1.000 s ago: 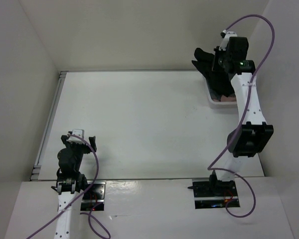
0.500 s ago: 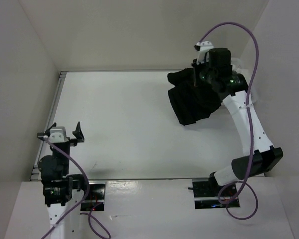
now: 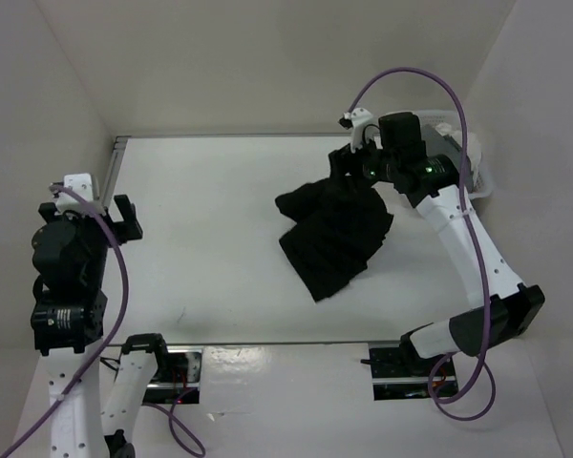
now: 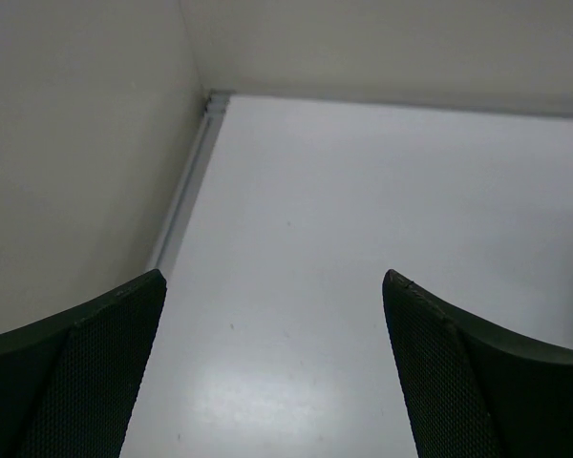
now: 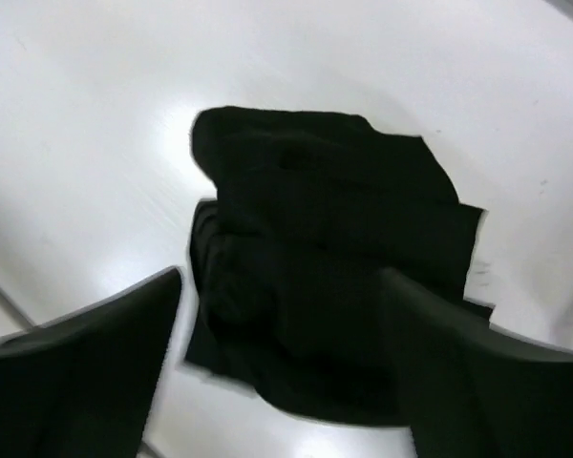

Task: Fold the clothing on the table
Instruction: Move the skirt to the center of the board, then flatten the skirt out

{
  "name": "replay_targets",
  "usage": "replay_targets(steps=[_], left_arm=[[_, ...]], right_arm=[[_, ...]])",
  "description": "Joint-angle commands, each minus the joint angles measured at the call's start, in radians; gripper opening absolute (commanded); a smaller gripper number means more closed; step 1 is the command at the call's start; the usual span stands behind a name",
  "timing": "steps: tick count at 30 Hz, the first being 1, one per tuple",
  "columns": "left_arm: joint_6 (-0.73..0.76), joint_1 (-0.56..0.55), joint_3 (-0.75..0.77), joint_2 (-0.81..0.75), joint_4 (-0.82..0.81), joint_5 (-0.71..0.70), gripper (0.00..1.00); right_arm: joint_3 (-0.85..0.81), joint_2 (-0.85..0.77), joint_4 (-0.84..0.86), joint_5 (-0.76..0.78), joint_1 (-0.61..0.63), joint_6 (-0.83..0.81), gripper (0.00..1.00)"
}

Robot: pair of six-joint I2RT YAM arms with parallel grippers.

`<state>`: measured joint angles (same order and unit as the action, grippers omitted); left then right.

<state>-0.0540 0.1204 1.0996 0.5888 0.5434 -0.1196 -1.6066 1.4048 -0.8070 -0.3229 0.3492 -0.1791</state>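
The clothing (image 3: 334, 237) is a black crumpled heap on the white table (image 3: 210, 239), right of the middle. My right gripper (image 3: 351, 164) hovers over its far edge. In the right wrist view the right gripper (image 5: 282, 277) stands open, and the clothing (image 5: 334, 229) lies below, apart from both fingers. My left gripper (image 3: 103, 212) is raised high at the left, open and empty. In the left wrist view its fingers (image 4: 86, 372) frame only bare table (image 4: 363, 191).
A white mesh basket (image 3: 476, 162) sits at the back right corner behind the right arm. A metal rail (image 3: 95, 239) runs along the table's left edge, also seen as the rail (image 4: 186, 186) in the left wrist view. White walls enclose three sides.
My right arm carried the clothing from the back-right basket leftward over the table, and its jaws opened, dropping it. My left arm rose and swung left.
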Motion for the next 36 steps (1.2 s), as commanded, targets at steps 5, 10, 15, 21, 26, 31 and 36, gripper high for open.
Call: replay_targets(steps=[5,10,15,21,26,31,36], left_arm=[[-0.043,-0.002,-0.015,0.020,0.188,0.175,1.00],[0.043,-0.002,-0.049,0.020,0.179,0.356,1.00],[0.065,-0.002,-0.073,0.060,0.167,0.437,1.00],[0.094,-0.002,-0.015,0.348,0.204,0.472,1.00],[0.103,-0.022,-0.026,0.411,0.149,0.428,1.00],[0.112,-0.022,-0.078,0.392,0.098,0.425,1.00],[0.112,-0.022,-0.078,0.319,0.118,0.403,1.00]], right_arm=[[0.148,0.071,0.100,0.341,0.079,-0.019,0.98],[0.204,0.050,0.123,0.423,0.089,0.003,0.98],[0.205,0.029,0.112,0.360,0.100,0.003,0.98],[0.194,0.129,0.101,0.346,0.250,-0.045,0.98],[0.120,0.293,0.111,0.424,0.379,-0.066,0.98],[0.048,0.442,0.184,0.544,0.530,-0.115,0.98],[0.033,0.511,0.203,0.611,0.521,-0.134,0.94]])
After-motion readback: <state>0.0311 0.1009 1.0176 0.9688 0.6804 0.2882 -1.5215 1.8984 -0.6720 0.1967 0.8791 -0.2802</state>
